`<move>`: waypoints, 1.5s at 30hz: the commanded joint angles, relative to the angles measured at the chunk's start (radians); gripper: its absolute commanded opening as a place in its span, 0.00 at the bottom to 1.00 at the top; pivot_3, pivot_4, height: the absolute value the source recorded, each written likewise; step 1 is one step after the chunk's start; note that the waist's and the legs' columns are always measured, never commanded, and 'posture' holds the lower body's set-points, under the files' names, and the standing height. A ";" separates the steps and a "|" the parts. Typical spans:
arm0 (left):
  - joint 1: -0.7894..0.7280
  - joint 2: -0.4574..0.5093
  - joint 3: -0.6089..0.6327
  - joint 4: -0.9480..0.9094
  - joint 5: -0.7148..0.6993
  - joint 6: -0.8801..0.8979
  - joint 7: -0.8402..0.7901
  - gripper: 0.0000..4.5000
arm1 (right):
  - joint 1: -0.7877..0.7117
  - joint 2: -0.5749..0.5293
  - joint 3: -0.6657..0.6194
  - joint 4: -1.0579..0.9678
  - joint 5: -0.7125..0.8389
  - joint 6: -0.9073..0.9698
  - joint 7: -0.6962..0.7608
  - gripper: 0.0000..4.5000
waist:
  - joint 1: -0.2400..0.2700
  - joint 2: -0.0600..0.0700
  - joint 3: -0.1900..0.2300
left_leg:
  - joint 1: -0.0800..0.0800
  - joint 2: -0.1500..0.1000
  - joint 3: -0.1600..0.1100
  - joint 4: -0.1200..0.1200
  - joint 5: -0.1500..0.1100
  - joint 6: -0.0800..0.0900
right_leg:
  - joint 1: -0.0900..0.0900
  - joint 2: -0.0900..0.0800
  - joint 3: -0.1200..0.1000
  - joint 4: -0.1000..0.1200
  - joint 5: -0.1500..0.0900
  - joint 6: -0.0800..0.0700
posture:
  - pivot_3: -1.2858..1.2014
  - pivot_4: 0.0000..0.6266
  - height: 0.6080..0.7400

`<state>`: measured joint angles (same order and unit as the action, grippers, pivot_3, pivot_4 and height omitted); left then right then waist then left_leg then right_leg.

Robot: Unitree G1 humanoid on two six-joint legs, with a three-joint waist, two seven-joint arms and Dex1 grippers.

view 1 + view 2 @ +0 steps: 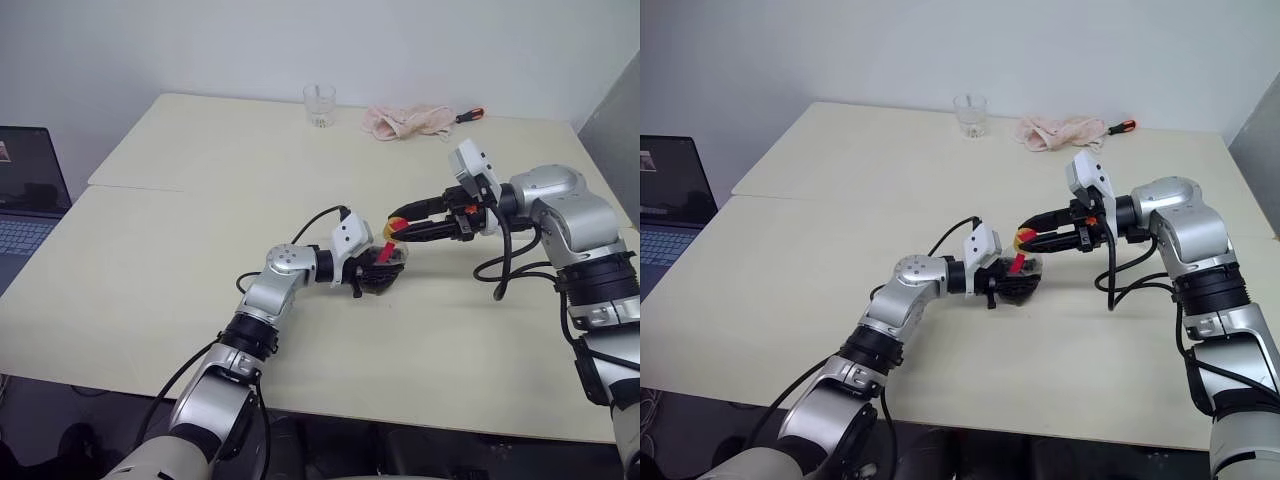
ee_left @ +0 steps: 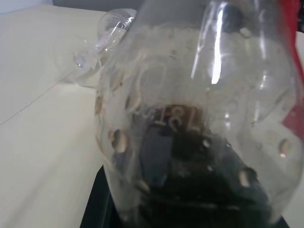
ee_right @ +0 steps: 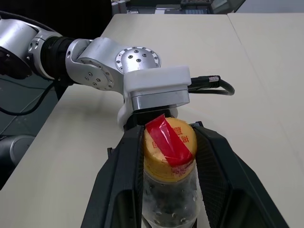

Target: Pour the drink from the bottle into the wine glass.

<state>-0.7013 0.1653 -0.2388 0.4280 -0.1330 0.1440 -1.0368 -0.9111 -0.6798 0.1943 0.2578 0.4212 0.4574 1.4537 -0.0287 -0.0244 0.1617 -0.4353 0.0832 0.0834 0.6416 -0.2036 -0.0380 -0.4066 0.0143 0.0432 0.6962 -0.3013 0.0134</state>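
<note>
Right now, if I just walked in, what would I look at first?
Probably the two robot arms meeting over the middle of the pale table. The left gripper is shut on a small clear bottle, and the right gripper has its fingers on either side of the yellow and red cap. Far back on the table stand a clear glass and a crumpled pink cloth.

Left pincer (image 1: 385, 268) clamped shut, right pincer (image 1: 402, 226) opening, arms meeting mid-table.

Even, soft room light; left wrist view blurred, with glare.
</note>
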 commanded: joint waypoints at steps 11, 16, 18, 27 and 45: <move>-0.070 -0.034 0.021 0.034 -0.020 -0.049 -0.006 0.28 | 0.141 -0.055 -0.342 -0.397 0.250 0.373 -0.324 1.00 | 0.001 0.000 0.000 | 0.000 0.000 -0.001 0.001 0.000 0.000 | 0.000 0.000 0.000 0.001 0.000 0.000 | 0.52 0.24 1.00; -0.083 -0.039 0.034 0.075 -0.028 -0.076 -0.013 0.28 | 0.270 0.014 -0.463 -0.686 0.278 0.523 -0.685 1.00 | 0.000 0.000 0.000 | 0.000 0.000 -0.001 0.001 0.000 0.000 | 0.001 -0.001 0.000 0.001 0.000 0.000 | 0.52 0.24 1.00; -0.100 -0.037 0.049 0.104 -0.034 -0.082 -0.010 0.28 | 0.332 0.056 -0.478 -0.850 0.306 0.578 -0.804 1.00 | -0.002 0.000 0.000 | 0.000 0.000 -0.002 0.000 0.000 0.000 | 0.000 0.000 0.001 0.001 0.000 0.000 | 0.52 0.24 1.00; -0.153 -0.036 0.062 0.195 -0.022 -0.124 -0.034 0.28 | 0.329 0.383 -0.335 -1.123 0.142 0.760 -1.425 1.00 | -0.004 0.000 0.000 | 0.000 -0.001 -0.002 0.001 0.000 0.000 | 0.000 0.000 0.000 0.002 -0.002 0.005 | 0.52 0.24 1.00; -0.157 -0.036 0.069 0.218 -0.018 -0.153 -0.039 0.28 | 0.294 0.650 -0.265 -1.014 -0.017 0.809 -1.626 1.00 | -0.005 0.000 0.000 | -0.001 -0.001 -0.001 0.001 0.000 0.000 | 0.000 0.000 -0.001 0.002 0.001 0.002 | 0.52 0.24 1.00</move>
<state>-0.8394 0.1313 -0.1888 0.6816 -0.1374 0.0126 -1.0787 -0.5895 -0.0405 -0.0770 -0.7525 0.4133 1.2933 -0.1651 -0.0342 -0.0239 0.1617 -0.4360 0.0826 0.0819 0.6424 -0.2035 -0.0381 -0.4068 0.0146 0.0427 0.6978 -0.3007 0.0150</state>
